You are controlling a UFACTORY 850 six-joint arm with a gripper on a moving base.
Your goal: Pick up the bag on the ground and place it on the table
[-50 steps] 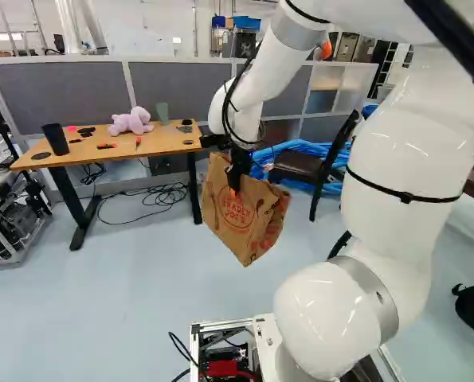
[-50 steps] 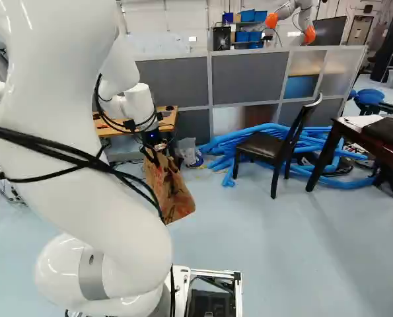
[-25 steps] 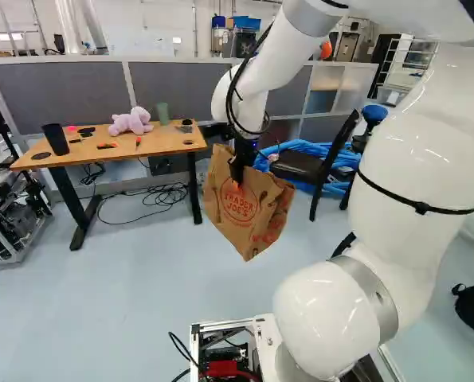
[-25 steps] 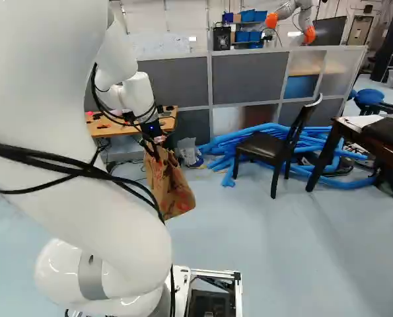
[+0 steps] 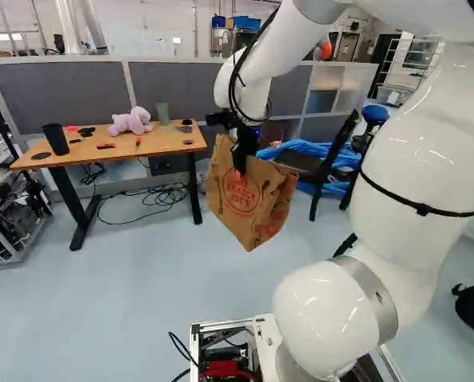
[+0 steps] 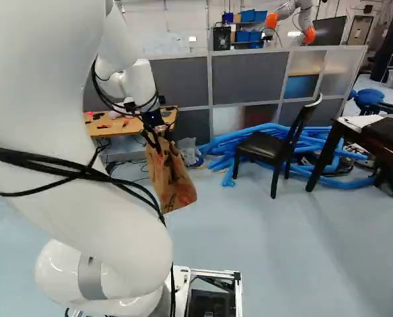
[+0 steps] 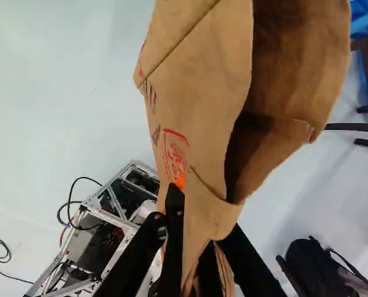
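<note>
While your jaws pinch its upper edge, nearly closed, the paper bag [image 5: 248,203] hangs tilted above the floor [image 5: 149,286], at four o'clock from the table [image 5: 163,143] in the left base view. Only the wrist view shows you into its mouth; contents undetermined. A cup [image 5: 56,140] stands near the table's nine o'clock edge.

Pale floor [image 5: 141,294], grey partition panels [image 6: 249,79], dark chair [image 6: 262,146] beside blue tubes [image 6: 221,146], white wall [image 5: 169,38]
</note>
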